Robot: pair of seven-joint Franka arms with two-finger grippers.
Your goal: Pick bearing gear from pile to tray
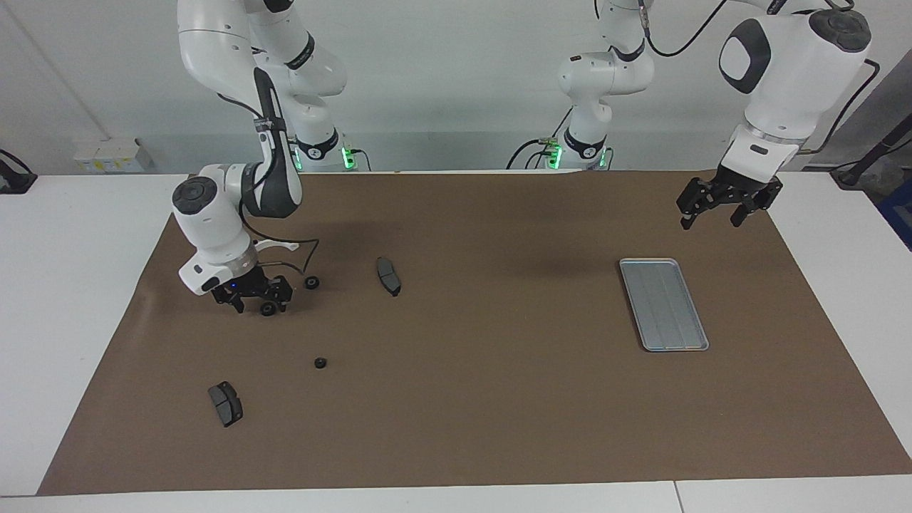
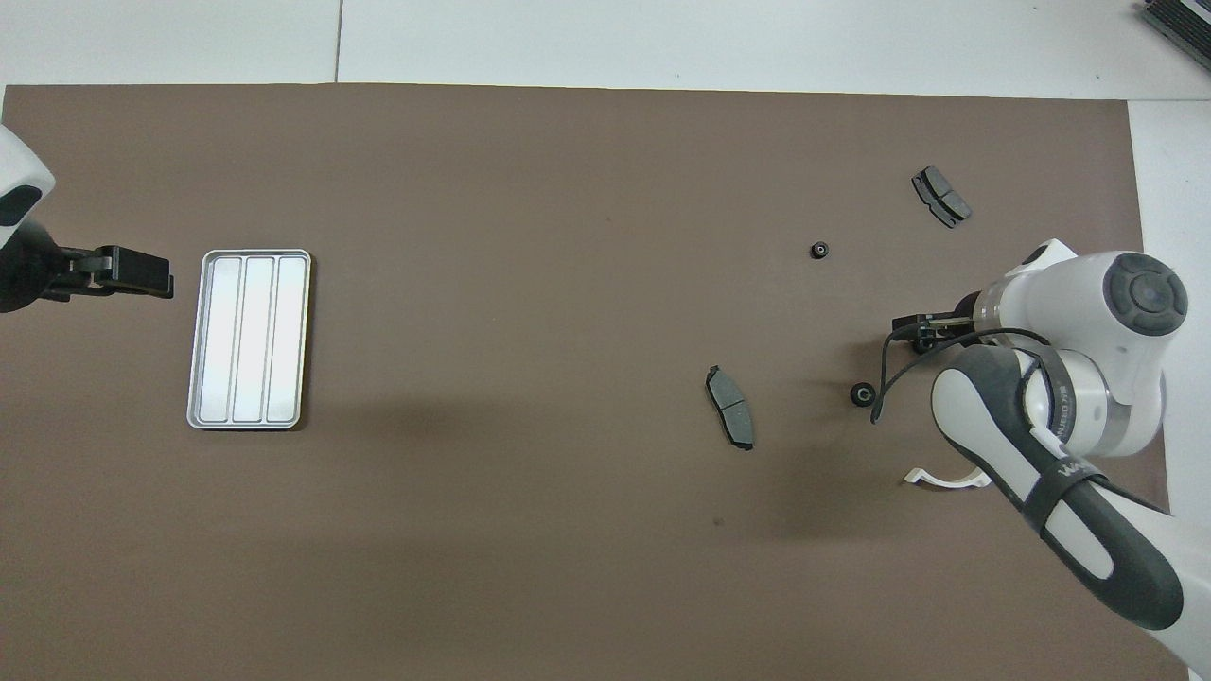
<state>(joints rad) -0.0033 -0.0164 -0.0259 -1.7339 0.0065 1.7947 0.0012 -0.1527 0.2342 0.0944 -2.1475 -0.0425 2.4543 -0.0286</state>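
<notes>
The tray (image 1: 664,304) is seen bare near the left arm's end of the surface (image 1: 499,413), so nothing is delivered. The right gripper (image 1: 258,299) is down at a gear (image 1: 268,308) (grasp: cannot tell). The left gripper (image 1: 727,206) waits spread, empty. Overhead, that gear is partly hidden.

My own right wrist covers most of my right gripper (image 2: 916,329) at the overhead view's right, and half the white half-ring (image 2: 946,479). My left arm (image 2: 19,236) is cut by that view's left edge.
</notes>
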